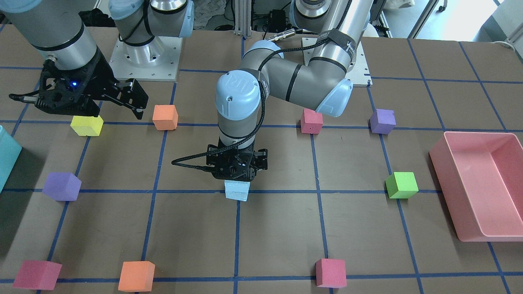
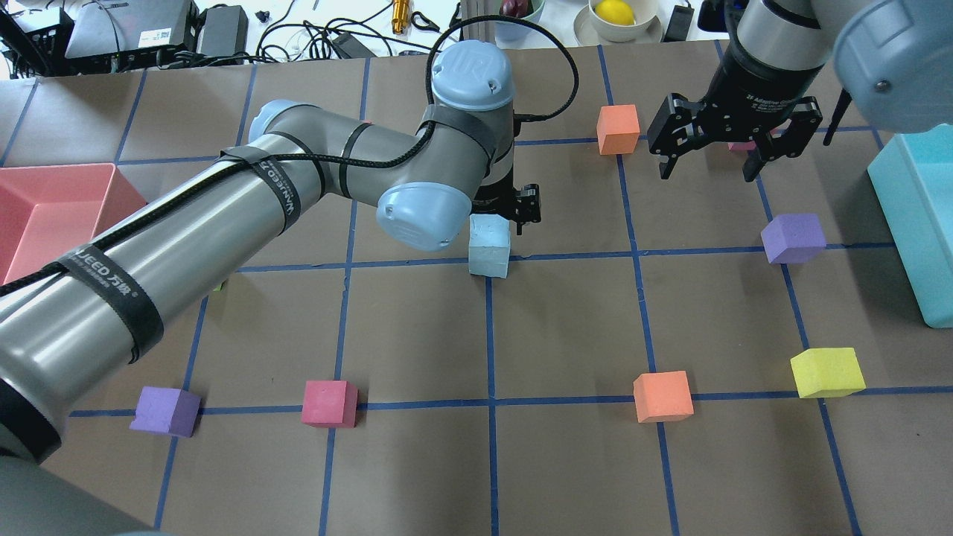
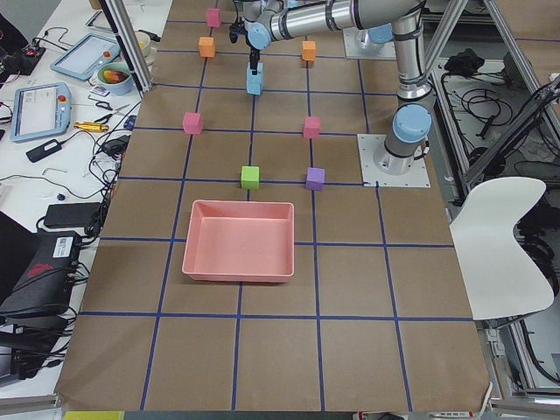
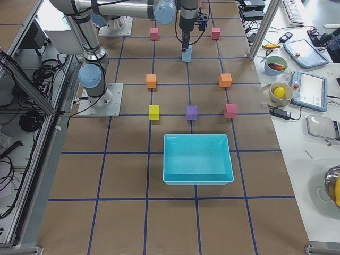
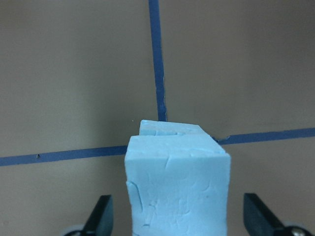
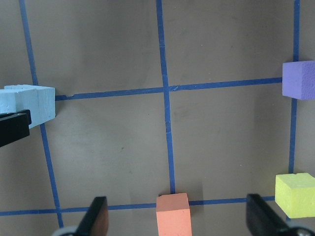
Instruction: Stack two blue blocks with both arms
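Note:
Two pale blue blocks stand stacked at the table's middle, on a crossing of blue tape lines. In the left wrist view the upper block (image 5: 177,191) sits on the lower block (image 5: 170,129), slightly offset from it. The stack also shows in the overhead view (image 2: 489,249) and the front view (image 1: 237,191). My left gripper (image 5: 179,219) hangs straight over the stack, its fingers (image 5: 101,216) spread on either side of the upper block with gaps, open. My right gripper (image 2: 706,173) is open and empty above the table, far to the stack's right.
A teal bin (image 2: 919,223) stands at the overhead view's right edge and a pink bin (image 2: 67,193) at its left. Orange (image 2: 662,396), yellow (image 2: 826,371), purple (image 2: 794,237) and red (image 2: 328,403) cubes lie scattered around, with a green cube (image 1: 402,185).

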{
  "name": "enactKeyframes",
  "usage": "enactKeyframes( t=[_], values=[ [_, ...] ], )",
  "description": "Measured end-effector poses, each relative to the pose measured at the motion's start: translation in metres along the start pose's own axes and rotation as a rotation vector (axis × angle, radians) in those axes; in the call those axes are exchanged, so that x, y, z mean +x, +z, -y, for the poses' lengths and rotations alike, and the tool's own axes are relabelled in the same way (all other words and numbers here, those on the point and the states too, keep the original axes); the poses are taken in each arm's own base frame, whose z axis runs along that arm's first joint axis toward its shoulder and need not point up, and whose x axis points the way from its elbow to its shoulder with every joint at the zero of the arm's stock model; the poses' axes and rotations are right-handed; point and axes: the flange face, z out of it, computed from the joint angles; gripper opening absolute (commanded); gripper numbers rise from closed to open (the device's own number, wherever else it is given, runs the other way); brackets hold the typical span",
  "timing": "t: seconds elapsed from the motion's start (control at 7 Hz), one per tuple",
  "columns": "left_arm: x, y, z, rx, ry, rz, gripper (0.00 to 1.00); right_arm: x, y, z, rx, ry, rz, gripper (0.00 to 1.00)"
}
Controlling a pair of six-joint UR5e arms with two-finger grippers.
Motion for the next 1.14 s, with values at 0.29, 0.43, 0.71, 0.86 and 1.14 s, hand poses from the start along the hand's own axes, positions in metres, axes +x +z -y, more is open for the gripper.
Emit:
enactKeyframes(
  t=[0.29,0.43,0.71,0.86,1.14],
  values=[
    [-0.039,-0.032,0.011,0.027,-0.039,-0.009,1.00,0.000,-0.001,0.001,0.006,-0.001,-0.001,1.00],
    [-0.073,-0.057,0.016,0.037,-0.020,-0.008,1.00,0.000,-0.001,0.001,0.008,-0.001,-0.001,1.00],
    [-0.149,-0.128,0.005,0.039,0.029,0.005,1.00,0.000,0.000,0.001,0.005,0.001,0.000,1.00],
    [-0.188,-0.164,-0.010,0.039,0.045,0.013,1.00,0.001,0.000,0.001,0.003,0.002,0.000,1.00],
    [-0.232,-0.226,-0.049,0.070,0.040,0.029,1.00,0.000,0.001,0.000,0.001,0.002,-0.001,1.00]
  ],
)
